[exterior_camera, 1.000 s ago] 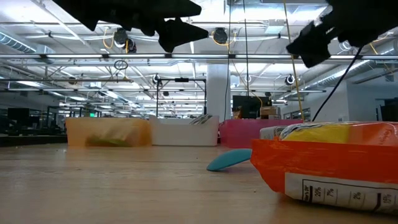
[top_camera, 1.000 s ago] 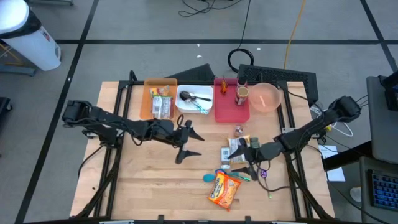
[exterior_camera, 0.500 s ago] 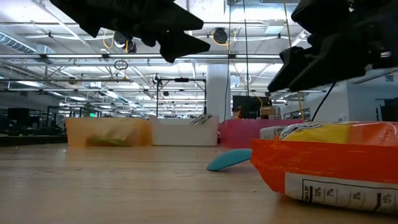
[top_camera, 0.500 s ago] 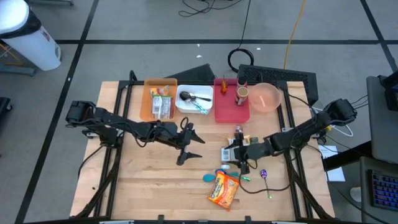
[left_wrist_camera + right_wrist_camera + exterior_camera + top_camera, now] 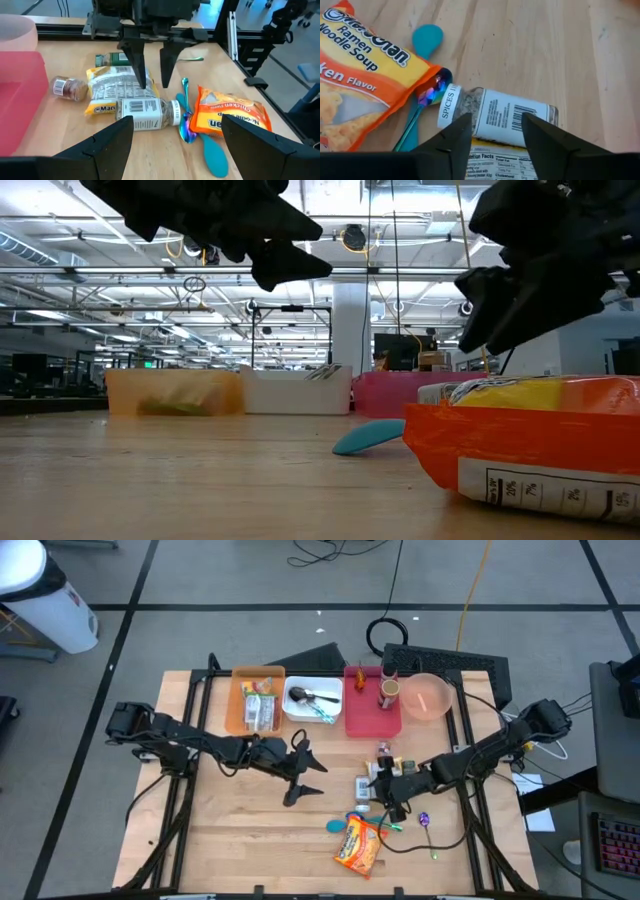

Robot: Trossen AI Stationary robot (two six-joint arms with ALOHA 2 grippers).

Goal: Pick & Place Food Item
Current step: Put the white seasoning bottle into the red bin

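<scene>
My wooden desk [image 5: 240, 830] stands on grey floor. Right hand [image 5: 151, 75], fingers apart, straddles the spice jar [image 5: 495, 116] lying beside the ramen packet [image 5: 360, 846]; my wrist views show this. Left hand [image 5: 305, 768] hovers mid-desk, spread wide.

Even overhead light falls on the table [image 5: 240, 830], and shadows under the arms are soft and faint. In the low view, rows of ceiling lights [image 5: 150, 280] glare behind black silhouetted arms, and the near noodle packet [image 5: 530, 445] is blurred (the far hall is sharper). Both wrist views are bright and fairly crisp.
</scene>
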